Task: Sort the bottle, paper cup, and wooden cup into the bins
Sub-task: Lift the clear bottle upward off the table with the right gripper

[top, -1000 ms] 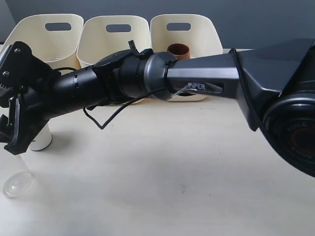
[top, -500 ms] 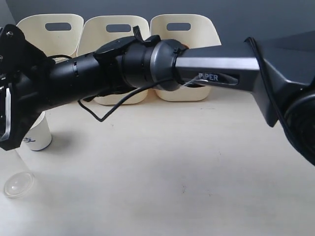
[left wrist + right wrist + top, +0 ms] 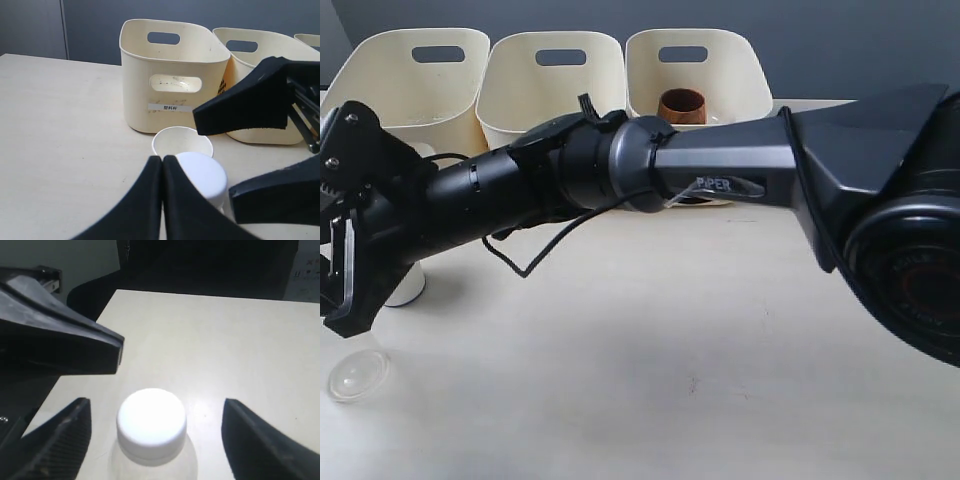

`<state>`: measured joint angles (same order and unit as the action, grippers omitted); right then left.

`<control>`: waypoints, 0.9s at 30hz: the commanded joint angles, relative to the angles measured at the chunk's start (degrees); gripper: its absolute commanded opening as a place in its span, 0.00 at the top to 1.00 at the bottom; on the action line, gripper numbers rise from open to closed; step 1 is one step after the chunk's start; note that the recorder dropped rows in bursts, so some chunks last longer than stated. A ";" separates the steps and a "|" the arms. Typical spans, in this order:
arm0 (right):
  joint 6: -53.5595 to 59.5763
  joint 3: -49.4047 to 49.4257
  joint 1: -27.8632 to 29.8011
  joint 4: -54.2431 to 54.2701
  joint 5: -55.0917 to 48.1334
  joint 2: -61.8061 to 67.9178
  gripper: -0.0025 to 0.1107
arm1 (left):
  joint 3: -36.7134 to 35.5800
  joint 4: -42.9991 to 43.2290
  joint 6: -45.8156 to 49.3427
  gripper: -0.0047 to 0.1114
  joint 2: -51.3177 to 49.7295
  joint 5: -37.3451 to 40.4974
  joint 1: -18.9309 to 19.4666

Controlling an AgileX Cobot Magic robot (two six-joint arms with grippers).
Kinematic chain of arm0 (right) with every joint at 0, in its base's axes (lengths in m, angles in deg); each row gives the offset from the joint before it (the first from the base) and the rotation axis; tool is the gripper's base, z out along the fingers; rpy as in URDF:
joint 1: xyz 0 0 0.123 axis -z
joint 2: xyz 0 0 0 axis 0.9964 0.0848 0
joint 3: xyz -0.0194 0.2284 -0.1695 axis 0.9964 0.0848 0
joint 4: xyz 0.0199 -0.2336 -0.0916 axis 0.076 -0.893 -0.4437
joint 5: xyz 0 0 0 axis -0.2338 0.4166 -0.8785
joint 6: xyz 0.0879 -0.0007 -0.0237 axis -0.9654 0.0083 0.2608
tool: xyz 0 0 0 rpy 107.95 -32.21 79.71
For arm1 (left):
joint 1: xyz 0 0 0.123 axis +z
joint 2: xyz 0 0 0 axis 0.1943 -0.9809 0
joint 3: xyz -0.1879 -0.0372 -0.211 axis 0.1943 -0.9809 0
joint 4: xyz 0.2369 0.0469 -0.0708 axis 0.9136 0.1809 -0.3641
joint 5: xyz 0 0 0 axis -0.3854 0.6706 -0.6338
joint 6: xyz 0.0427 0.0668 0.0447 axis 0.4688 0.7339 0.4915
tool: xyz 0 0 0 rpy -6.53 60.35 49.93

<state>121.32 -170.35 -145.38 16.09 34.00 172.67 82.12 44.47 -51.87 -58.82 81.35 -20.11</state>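
The right end effector (image 3: 155, 440) is spread wide, one finger on either side of the bottle's white cap (image 3: 151, 424) without touching it. The bottle stands on the worktop (image 3: 670, 360) just beside the paper cup (image 3: 182, 141), in front of the leftmost bin (image 3: 170, 75). The left end effector (image 3: 162, 165) is pinched closed beside that cap, holding nothing; the wooden cup (image 3: 682, 104) sits in the rightmost bin (image 3: 740, 60).

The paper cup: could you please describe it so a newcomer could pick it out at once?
Find the leftmost of the three cream bins. Just in front of it, on the table, stands the paper cup, open and white, beside the capped clear bottle.
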 commanded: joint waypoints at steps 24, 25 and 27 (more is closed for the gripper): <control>6.46 0.15 -0.12 5.25 0.86 2.41 0.37 | -0.22 11.54 0.00 0.96 0.19 -0.10 -0.30; 6.46 0.15 -0.12 5.25 0.86 2.41 0.37 | -0.22 11.54 0.00 0.96 0.19 -0.10 -0.30; 6.46 0.15 -0.12 5.25 0.86 2.80 0.37 | -0.22 11.87 0.00 0.96 0.19 -0.10 -0.30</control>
<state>127.23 -170.21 -145.38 20.69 34.79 175.12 82.12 55.69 -51.87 -58.82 81.35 -20.11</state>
